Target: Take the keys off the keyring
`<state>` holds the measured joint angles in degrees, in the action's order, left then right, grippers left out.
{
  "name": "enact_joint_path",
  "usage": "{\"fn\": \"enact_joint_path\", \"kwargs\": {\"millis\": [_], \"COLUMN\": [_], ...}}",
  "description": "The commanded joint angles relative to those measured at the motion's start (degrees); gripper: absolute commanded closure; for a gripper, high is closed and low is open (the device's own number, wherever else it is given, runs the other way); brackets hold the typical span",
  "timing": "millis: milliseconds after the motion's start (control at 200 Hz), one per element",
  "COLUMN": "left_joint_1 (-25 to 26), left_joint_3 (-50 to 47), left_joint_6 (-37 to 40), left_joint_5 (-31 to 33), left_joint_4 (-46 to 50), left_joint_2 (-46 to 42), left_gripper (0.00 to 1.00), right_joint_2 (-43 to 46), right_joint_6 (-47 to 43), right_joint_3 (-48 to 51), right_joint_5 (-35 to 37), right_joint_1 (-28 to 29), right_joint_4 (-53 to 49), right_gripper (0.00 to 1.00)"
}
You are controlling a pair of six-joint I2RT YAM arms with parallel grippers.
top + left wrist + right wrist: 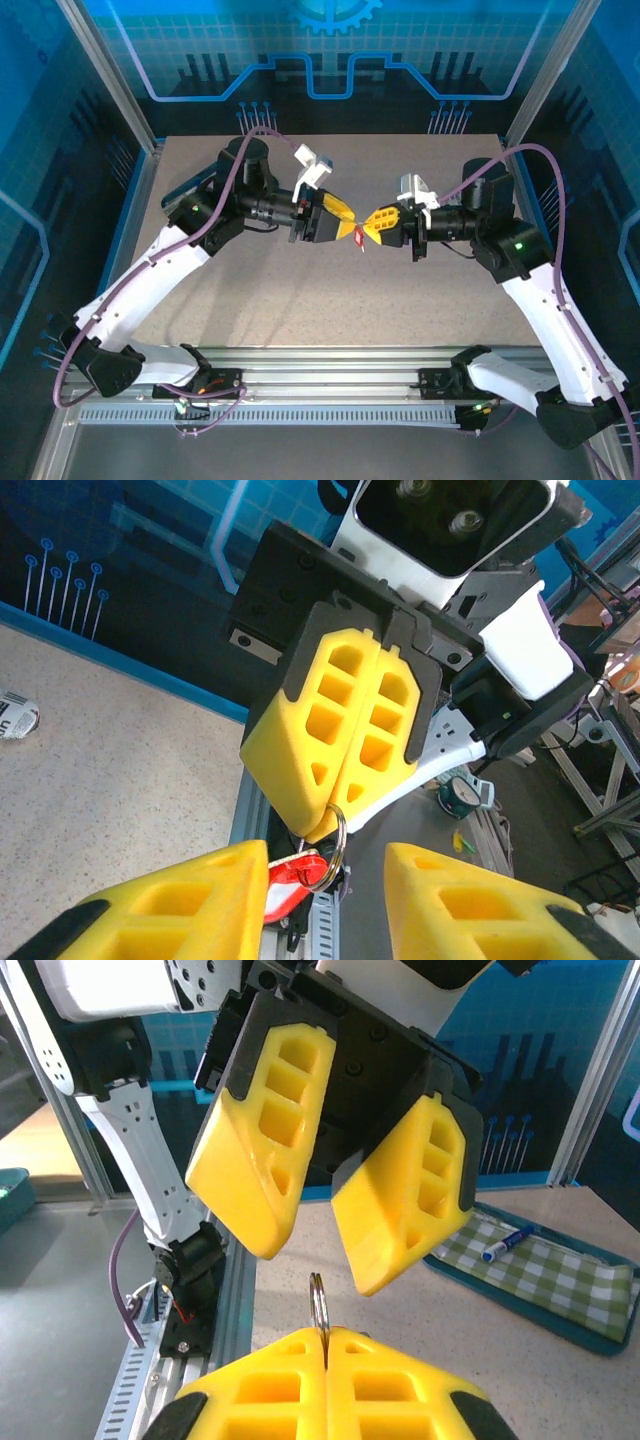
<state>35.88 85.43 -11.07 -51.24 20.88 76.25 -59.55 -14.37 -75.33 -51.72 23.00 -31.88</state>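
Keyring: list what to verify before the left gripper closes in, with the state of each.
1. Right gripper shut on the metal ring: ok.
2. Left gripper open: ok.
3. Metal ring in line with the gap between the left gripper's fingers: ok in the right wrist view.
4. Red tag apart from the left gripper's fingers: cannot tell; it overlaps one in the left wrist view.
5. Where the key hangs: cannot tell.
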Motion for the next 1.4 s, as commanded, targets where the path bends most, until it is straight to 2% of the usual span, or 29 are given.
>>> {"fn": "enact_joint_path", "kwargs": {"millis": [0, 235, 465, 756, 901, 936, 1016, 1081, 1186, 1331, 1391], "left_joint_1": [0.67, 1.39, 2.34, 3.99, 4.53, 4.75, 5.39, 6.56, 9.66, 14.40, 15.21], "left_joint_3": [2.02, 2.64, 3.99, 3.52, 2.26, 1.77, 0.07, -2.47, -8.43, -19.40, -22.41], "left_joint_6": [1.66, 3.40, 5.60, 8.83, 10.79, 11.13, 12.66, 15.06, 22.54, 34.87, 39.16], "left_joint_5": [-2.28, -1.84, -0.90, 3.46, 6.69, 7.67, 11.23, 16.32, 26.06, 36.78, 38.70], "left_joint_4": [2.13, 4.21, 6.80, 8.76, 8.36, 7.92, 6.24, 3.65, -2.81, -16.94, -21.76], "left_joint_2": [0.81, 1.36, 2.36, 1.96, 0.57, 0.08, -1.34, -3.28, -7.05, -12.47, -13.58], "left_gripper": [0.65, 0.70, 0.81, 0.98, 1.00, 1.00, 1.00, 1.00, 1.00, 1.00, 1.00], "right_joint_2": [-0.39, -1.52, -2.32, -1.85, -0.43, 0.32, 2.27, 4.53, 8.93, 13.97, 15.72], "right_joint_6": [-2.58, -2.69, -2.99, -2.83, -1.44, -1.41, -0.19, 1.09, 3.30, 5.00, 6.11], "right_joint_3": [-2.64, -4.09, -4.96, -5.20, -4.03, -3.29, -0.95, 1.56, 7.54, 15.69, 18.46], "right_joint_5": [2.62, 2.73, 3.57, 4.96, 6.80, 6.99, 9.48, 12.06, 16.65, 22.92, 24.34], "right_joint_1": [0.88, 1.03, 1.59, 1.87, 1.83, 1.84, 1.74, 1.27, 0.16, -0.41, -0.57], "right_joint_4": [-5.12, -5.96, -6.71, -5.81, -3.12, -2.11, 1.08, 4.43, 11.27, 18.88, 21.51], "right_gripper": [1.00, 1.00, 1.00, 1.00, 1.00, 0.95, 0.69, 0.57, 0.50, 0.50, 0.50]}}
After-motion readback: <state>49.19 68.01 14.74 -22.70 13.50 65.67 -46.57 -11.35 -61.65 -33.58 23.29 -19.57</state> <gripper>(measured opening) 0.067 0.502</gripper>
